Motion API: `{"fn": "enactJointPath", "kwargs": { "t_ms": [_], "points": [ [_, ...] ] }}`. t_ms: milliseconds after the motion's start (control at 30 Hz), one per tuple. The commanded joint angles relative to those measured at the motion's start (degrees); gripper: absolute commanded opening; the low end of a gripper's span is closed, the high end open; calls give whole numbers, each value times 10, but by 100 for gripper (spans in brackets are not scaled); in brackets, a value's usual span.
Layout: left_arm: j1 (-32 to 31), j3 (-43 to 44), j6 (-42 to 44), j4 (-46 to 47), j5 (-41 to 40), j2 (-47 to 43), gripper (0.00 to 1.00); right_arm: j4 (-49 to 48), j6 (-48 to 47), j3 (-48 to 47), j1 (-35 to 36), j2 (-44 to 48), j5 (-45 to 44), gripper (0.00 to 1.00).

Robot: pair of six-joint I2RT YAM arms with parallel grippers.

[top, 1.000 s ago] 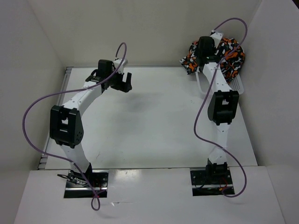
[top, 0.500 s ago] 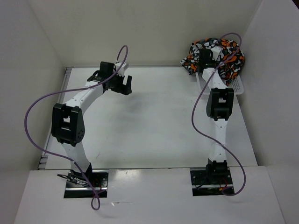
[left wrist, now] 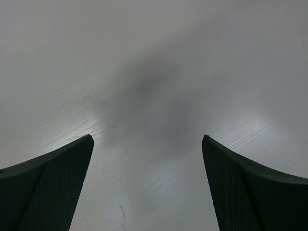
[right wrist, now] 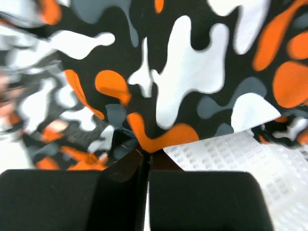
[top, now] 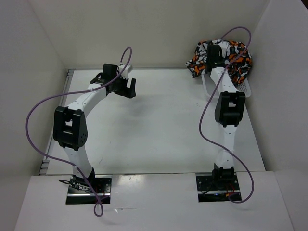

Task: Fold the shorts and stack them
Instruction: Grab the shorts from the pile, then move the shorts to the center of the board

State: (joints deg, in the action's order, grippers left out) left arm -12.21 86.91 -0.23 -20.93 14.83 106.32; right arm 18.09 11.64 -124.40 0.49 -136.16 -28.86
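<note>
The shorts (top: 231, 57) are a heap of orange, black, grey and white blotch fabric piled in the white mesh basket (top: 245, 89) at the far right corner. My right gripper (top: 211, 57) reaches into that heap. In the right wrist view the shorts (right wrist: 183, 77) fill the picture and my right gripper (right wrist: 147, 153) is shut, its tips pinching an edge of the fabric. My left gripper (top: 126, 86) hangs open over bare table at the far left. In the left wrist view the left gripper (left wrist: 147, 139) has only table between its wide-apart fingers.
The white mesh basket (right wrist: 240, 154) shows under the fabric in the right wrist view. White walls close in the table (top: 159, 130) at the left, back and right. Purple cables loop from both arms.
My right gripper has gone from open to shut on the shorts' fabric, after dipping further into the heap. The left arm has barely moved.
</note>
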Motion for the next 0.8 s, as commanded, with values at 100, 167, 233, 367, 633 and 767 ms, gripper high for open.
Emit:
{"fn": "enactJointPath", "kwargs": {
  "t_ms": [100,167,233,367,633,767],
  "points": [
    [-3,24,2,30,-1,-49,100,-35,0,86,71,226,-25,0],
    [-3,24,2,38,-13,-63,100,-42,-8,92,89,258,-38,0],
    [-3,10,2,51,-13,-87,100,-56,-30,92,116,299,-58,0],
    [-3,-28,2,68,-18,-154,100,-164,-116,121,159,375,-82,0],
    [6,-145,2,75,-58,-337,100,-187,-231,-69,247,380,23,0],
    [56,-182,2,56,-58,-407,100,-156,-254,-95,337,336,105,0]
  ]
}}
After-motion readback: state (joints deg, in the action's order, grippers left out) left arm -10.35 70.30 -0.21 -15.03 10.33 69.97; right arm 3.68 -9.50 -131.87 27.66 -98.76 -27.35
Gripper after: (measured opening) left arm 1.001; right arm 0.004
